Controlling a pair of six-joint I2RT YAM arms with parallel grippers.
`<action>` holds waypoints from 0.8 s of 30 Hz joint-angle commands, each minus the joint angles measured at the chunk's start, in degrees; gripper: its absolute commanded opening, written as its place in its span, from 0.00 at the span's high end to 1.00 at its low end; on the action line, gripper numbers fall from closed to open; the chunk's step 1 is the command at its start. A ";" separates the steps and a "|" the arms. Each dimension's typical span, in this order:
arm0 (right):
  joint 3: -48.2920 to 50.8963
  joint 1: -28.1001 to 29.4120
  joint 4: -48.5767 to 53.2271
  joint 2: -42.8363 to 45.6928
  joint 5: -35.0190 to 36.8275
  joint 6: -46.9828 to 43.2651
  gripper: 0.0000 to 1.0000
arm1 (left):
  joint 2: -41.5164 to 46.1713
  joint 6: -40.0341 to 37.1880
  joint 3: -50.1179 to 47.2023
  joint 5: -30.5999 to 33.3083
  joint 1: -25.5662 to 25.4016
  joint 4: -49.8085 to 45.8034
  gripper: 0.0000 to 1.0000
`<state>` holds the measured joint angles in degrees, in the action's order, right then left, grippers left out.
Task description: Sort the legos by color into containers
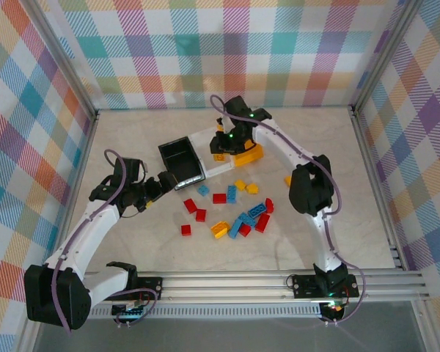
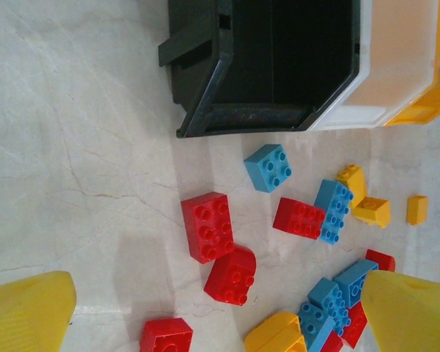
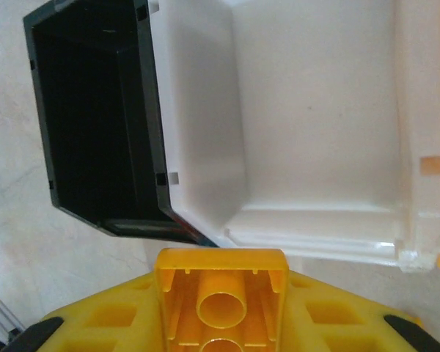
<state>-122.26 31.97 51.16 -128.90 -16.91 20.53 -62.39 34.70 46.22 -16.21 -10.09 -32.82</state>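
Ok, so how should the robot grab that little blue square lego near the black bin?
Probably from straight above, with the open left gripper pinching two opposite flat sides of the blue square lego. It sits studs up and alone, nothing touching its sides.

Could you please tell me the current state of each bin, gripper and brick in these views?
Black bin: looks empty.
White bin: empty.
Yellow bin: contents hidden.
Left gripper: jaws open, holding nothing.
Right gripper: jaws shut on a yellow brick.
Yellow brick: gripped, hollow underside showing.
Loose bricks: scattered on the table, unsorted.
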 commanded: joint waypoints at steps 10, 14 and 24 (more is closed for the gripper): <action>-10.00 1.08 1.13 -11.55 1.35 0.71 0.65 | 2.53 -1.05 0.98 1.26 -0.31 -5.82 0.00; -15.04 1.08 2.19 -15.14 1.19 0.83 0.64 | 3.34 -0.95 1.05 1.51 -0.28 -7.31 0.00; -17.53 1.08 3.07 -15.97 0.80 0.56 0.44 | 4.05 -0.34 1.44 1.97 -0.28 -8.23 0.00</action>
<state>-138.26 32.73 52.21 -145.21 -15.64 20.99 -59.40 34.70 46.46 -14.87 -10.09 -39.33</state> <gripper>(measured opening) 0.557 0.999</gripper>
